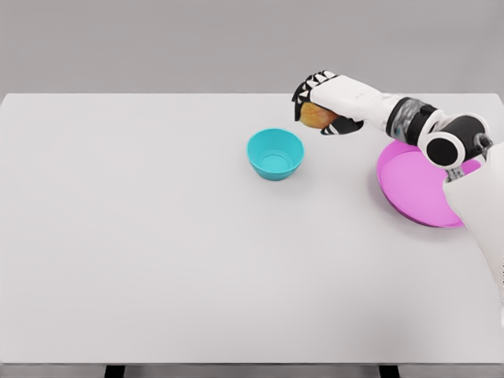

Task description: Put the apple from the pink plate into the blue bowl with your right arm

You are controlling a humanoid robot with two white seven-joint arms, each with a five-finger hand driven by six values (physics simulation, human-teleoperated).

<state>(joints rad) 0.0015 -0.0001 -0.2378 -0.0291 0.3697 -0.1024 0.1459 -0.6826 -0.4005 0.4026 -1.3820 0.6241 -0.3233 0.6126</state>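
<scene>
At the lower right edge of the head view, we see the white right arm enter and run up and leftward across the table [157, 260]. Beneath its forearm lies the pink plate [409, 185], flat on the white tabletop near the right edge, its surface bare where it shows. To the left of the plate, well apart from it, we find the blue bowl [276, 153] standing upright near the table's centre, its inside showing nothing in it. Farther back, we locate the right hand [327, 106], raised above the tabletop, to the upper right of the bowl and clear of its rim. Its fingers [311, 83] are curled and clamped around the apple [315, 116], whose orange-yellow skin shows below the palm.
</scene>
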